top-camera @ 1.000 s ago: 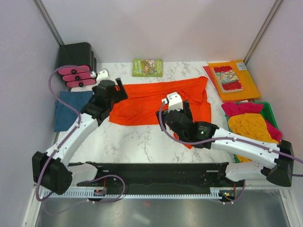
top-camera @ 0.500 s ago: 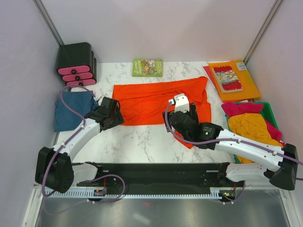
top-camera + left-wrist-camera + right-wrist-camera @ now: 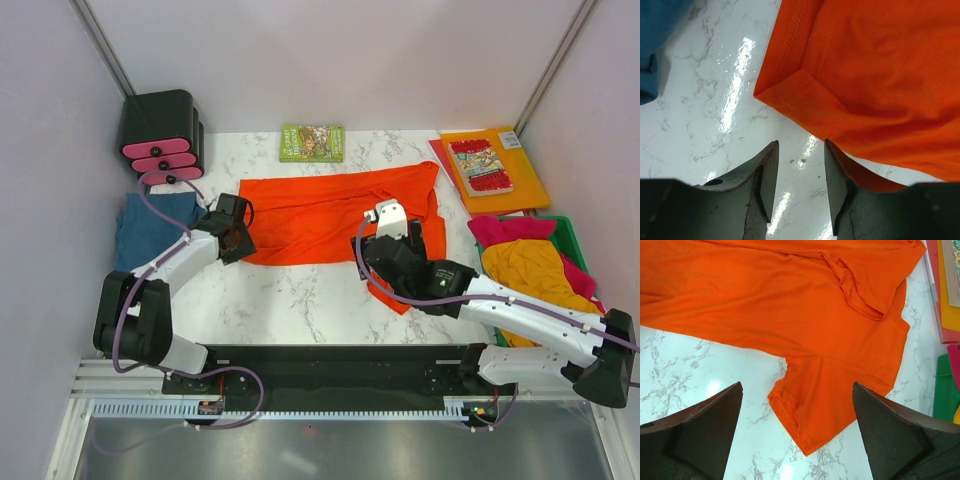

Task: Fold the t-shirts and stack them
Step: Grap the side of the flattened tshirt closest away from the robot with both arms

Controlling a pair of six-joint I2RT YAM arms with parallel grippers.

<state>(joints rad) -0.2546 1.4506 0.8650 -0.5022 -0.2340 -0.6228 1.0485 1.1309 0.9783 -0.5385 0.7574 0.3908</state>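
Though top view masks it, wrist views show left hand (image 3: 801, 146) narrowly apart at orange t-shirt (image 3: 880, 75); right hand (image 3: 796, 388) wide apart.

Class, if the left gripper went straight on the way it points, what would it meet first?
Probably the hem corner of the orange-red t-shirt, just ahead of the left gripper, though the marble table might come first.

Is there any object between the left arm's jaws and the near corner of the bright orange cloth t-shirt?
Nothing visible does. Only bare white marble tabletop lies between the left jaws and the hemmed corner of the bright orange cloth t-shirt.
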